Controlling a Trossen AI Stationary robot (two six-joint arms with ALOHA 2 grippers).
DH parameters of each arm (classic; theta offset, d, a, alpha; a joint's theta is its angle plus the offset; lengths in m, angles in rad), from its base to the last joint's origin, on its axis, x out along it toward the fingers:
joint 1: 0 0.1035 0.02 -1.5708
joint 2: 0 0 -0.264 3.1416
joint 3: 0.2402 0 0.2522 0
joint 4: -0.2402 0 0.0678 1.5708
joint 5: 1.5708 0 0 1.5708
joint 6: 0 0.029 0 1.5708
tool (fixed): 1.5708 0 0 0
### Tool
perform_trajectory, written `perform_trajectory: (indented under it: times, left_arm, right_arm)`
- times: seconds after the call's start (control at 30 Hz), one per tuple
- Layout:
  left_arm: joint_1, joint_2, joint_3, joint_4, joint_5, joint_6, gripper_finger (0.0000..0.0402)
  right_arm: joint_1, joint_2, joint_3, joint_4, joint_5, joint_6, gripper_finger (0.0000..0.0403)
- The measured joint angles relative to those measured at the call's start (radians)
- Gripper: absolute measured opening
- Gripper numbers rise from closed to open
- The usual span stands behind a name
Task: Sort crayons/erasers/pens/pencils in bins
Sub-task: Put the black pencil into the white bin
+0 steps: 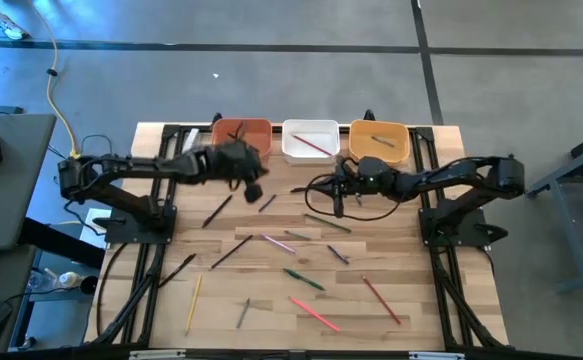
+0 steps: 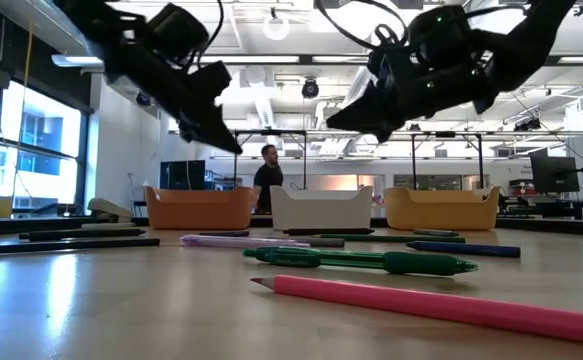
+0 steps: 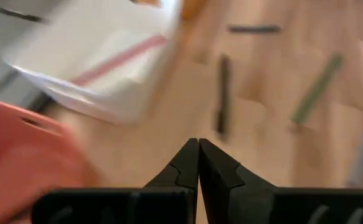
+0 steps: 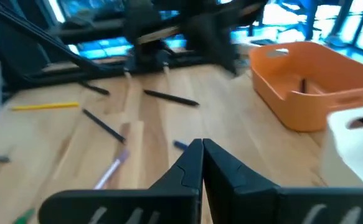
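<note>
- Wooden table (image 1: 391, 330): thin sticks scattered across it, among them a pink one (image 1: 314, 313) and a green one (image 1: 303, 279); probably light, stiff and prone to roll, best pinched mid-length.
- Bins: terracotta bin (image 1: 241, 134), white bin (image 1: 310, 140), yellow-orange bin (image 1: 378, 141), in a row at the far edge.
- Left gripper (image 3: 198, 163): raised just before the terracotta bin, fingers pressed together, nothing between them.
- Right gripper (image 4: 202, 163): raised near the white bin, fingers likewise together and empty.

Light wooden bench (image 1: 401, 290), planked, framed by black rails. Along the far edge, side by side: terracotta-orange bin (image 1: 242, 131), white bin (image 1: 309, 139), yellow-orange bin (image 1: 378, 140). Scattered loose across the bench top: pink stick (image 1: 314, 313), green pen (image 1: 303, 279), red stick (image 1: 381, 300), yellow pencil (image 1: 193, 304), grey stick (image 1: 243, 313), black stick (image 1: 231, 250), purple stick (image 1: 277, 243).
</note>
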Motion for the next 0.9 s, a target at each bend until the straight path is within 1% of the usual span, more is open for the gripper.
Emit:
perform_trajectory:
  times: [0.1,0.17,0.23,0.33,0.43,0.53,0.63,0.77,0.9]
  left_arm:
    - [-0.090,0.000,-0.053,0.040,-0.019,-0.037,0.0000]
    - [-0.153,0.000,-0.066,0.023,-0.028,-0.041,0.0001]
    - [-0.216,0.000,-0.067,0.000,-0.047,-0.066,0.0000]
    - [-0.303,0.000,-0.067,-0.046,-0.082,-0.140,0.0001]
    - [-0.381,0.000,-0.067,-0.141,-0.118,-0.245,0.0001]
    - [-0.451,0.000,-0.067,-0.265,-0.174,-0.373,0.0001]
    - [-0.510,0.000,-0.048,-0.405,-0.196,-0.515,0.0004]
    - [-0.587,0.000,-0.009,-0.527,-0.193,-0.684,0.0027]
    - [-0.667,0.000,0.005,-0.559,-0.182,-0.815,0.0067]
  right_arm:
    - [0.024,-0.048,0.000,-0.094,0.074,-0.016,0.0000]
    - [0.042,-0.071,0.000,-0.142,0.113,-0.030,0.0000]
    - [0.057,-0.082,0.000,-0.165,0.115,-0.050,0.0000]
    - [0.068,-0.083,0.000,-0.171,0.073,-0.068,0.0000]
    - [0.073,-0.077,0.000,-0.171,0.037,-0.070,0.0000]
    - [0.072,-0.077,0.000,-0.165,0.035,-0.073,0.0000]
    - [0.074,-0.077,0.000,-0.147,0.034,-0.073,0.0000]
    - [0.085,-0.077,0.000,-0.138,0.032,-0.073,0.0000]
    - [0.092,-0.077,0.000,-0.137,0.031,-0.073,0.0000]
